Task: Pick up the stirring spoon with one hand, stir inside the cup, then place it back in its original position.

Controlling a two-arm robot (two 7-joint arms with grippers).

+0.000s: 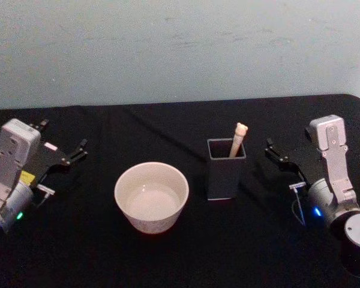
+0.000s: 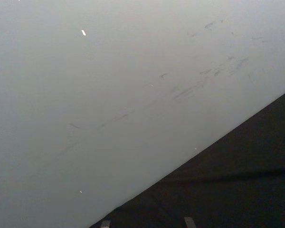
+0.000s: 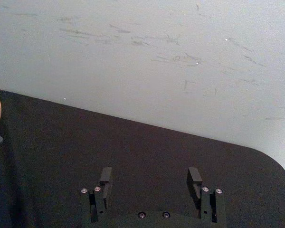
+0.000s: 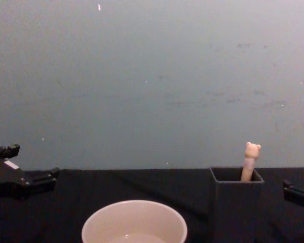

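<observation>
The spoon (image 1: 239,138) stood in the dark holder (image 1: 226,171), leaning against the far right corner with its little bear head poking above the rim; from the chest view the bear head (image 4: 252,151) rose clear of the holder (image 4: 236,202). The cream cup (image 1: 151,197) sat just left of the holder on the black table (image 1: 180,258), close but not touching it, and nothing stood inside it. The cup (image 4: 134,223) showed low in the chest view, rim towards the camera. Out on the left, the left gripper (image 1: 75,153) hung over the table, well away from the cup, fingers spread and holding nothing. On the right, the right gripper (image 1: 275,151) pointed towards the back wall from just beside the holder. In the right wrist view its fingers (image 3: 194,178) stood apart with bare tablecloth between them.
</observation>
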